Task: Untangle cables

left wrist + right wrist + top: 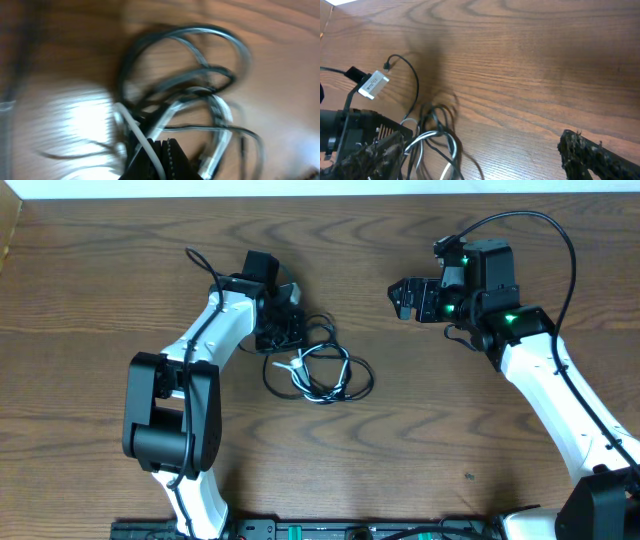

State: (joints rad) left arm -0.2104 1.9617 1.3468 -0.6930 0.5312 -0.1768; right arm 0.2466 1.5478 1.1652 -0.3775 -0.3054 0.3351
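Cables lie knotted together near the middle of the surface (450,450): the black cable (370,378) loops round on the 3 o'clock side of the heap, and the white cable (293,364) threads through it at 9 o'clock, the two crossing several times.

At the heap's 10 o'clock edge the left gripper (283,332) is moving fast, above the strands. Its wrist view is blurred. The fingers look close together with the white cable running right at them, but I cannot tell whether they pinch it or only touch it.

Farther off, at about 2 o'clock from the heap and well apart from it, the right gripper (481,137) hangs with its jaws spread wide and nothing between them.

The work looks early, since the knot is not yet loosened. The step in hand seems to be securing one strand on the left. Next, the left gripper probably needs to lift the bundle while the right gripper stays put.
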